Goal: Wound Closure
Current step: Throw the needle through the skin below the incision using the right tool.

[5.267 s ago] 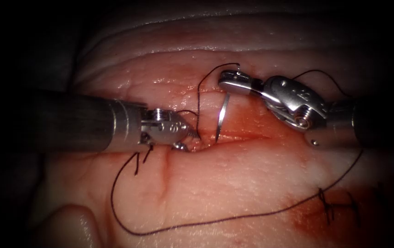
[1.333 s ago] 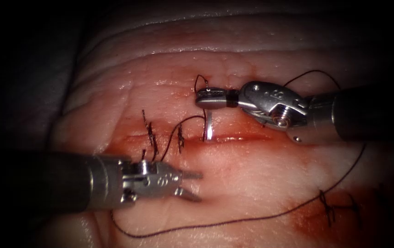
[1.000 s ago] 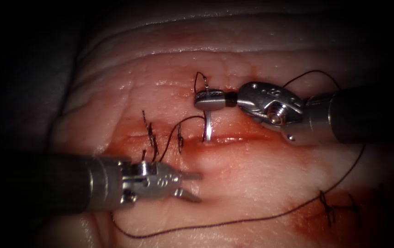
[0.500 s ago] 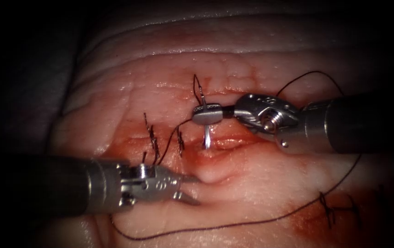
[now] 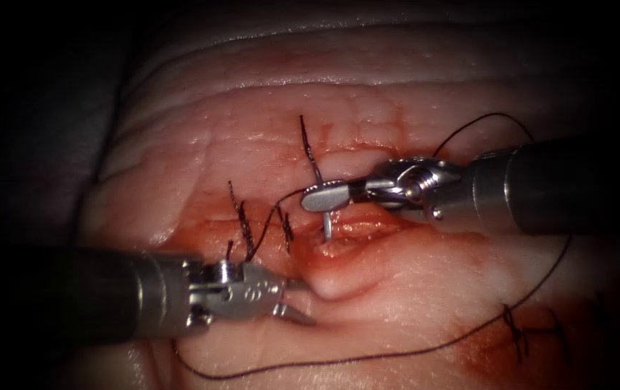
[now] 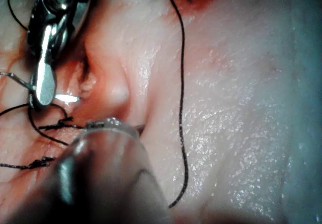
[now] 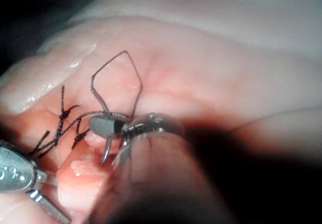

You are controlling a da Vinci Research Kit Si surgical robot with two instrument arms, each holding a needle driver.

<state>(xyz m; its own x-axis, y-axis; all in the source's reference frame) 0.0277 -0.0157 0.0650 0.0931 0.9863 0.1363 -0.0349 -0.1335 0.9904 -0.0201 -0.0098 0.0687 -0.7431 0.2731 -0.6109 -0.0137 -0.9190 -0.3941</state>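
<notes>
While my right tool (image 5: 324, 197) clamps the needle (image 5: 328, 224) near its thread end, I've driven its tip down into the cut (image 5: 353, 225) (tissue (image 5: 339, 278) bulging below). My left tool (image 5: 292, 297) waits alongside, jaws apart, holding nothing. Thread (image 5: 397, 354) trails.

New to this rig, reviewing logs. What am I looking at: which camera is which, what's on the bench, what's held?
It is a two-armed surgical practice robot stitching a cut in pink pork belly, the tissue. The endoscope view looks down on the wound; each wrist view rides on one arm.

The right arm's small steel claw enters from the right, shut on the thin curved steel needle near its rear end, where the thread joins. The needle's tip is in the tissue at the red-stained cut.

The left arm's steel claw sits open to the cut's left and below it, holding nothing, its upper jaw touching a raised fold of tissue.

Dark thread loops over the tissue. Knotted stitches sit left of the needle.
</notes>
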